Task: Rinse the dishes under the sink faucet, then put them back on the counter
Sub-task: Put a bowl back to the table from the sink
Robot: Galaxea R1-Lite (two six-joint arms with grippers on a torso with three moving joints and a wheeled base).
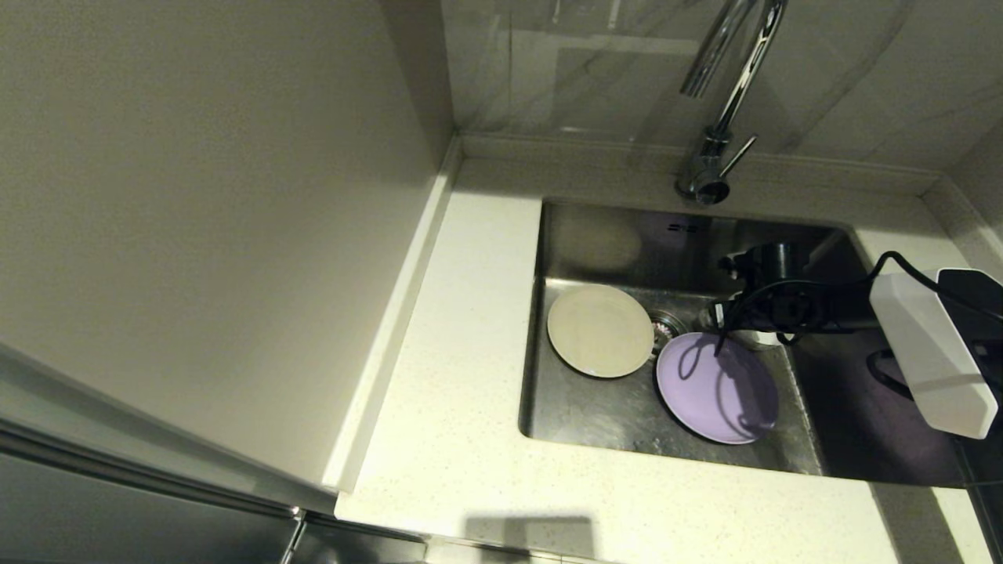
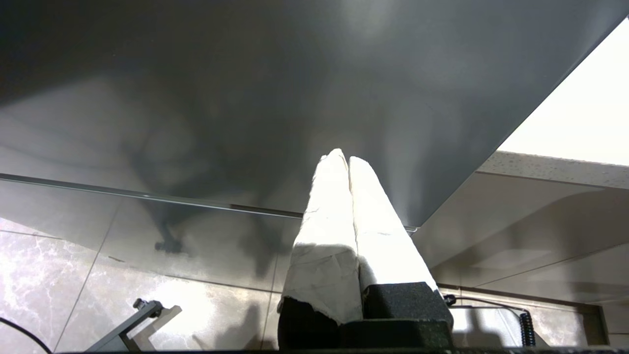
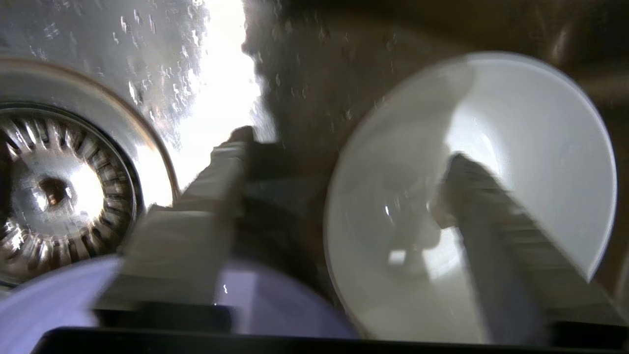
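Note:
In the steel sink (image 1: 611,423) lie a cream plate (image 1: 599,330) on the left and a lilac plate (image 1: 717,388) to its right. The small white bowl (image 1: 764,338) sits behind the lilac plate, mostly hidden by my right gripper (image 1: 725,317). In the right wrist view that gripper (image 3: 349,147) is open and straddles the rim of the bowl (image 3: 521,123): one finger (image 3: 471,191) is inside it, the other outside. The lilac plate (image 3: 280,305) shows below. The chrome faucet (image 1: 725,86) stands behind the sink. My left gripper (image 2: 344,157) is shut and empty, parked low.
The drain strainer (image 3: 54,191) lies beside the outer finger, between the two plates (image 1: 666,323). The speckled counter (image 1: 454,392) runs left of and in front of the sink. A tall cabinet side (image 1: 196,196) bounds the left. The left wrist faces a dark cabinet front (image 2: 245,98).

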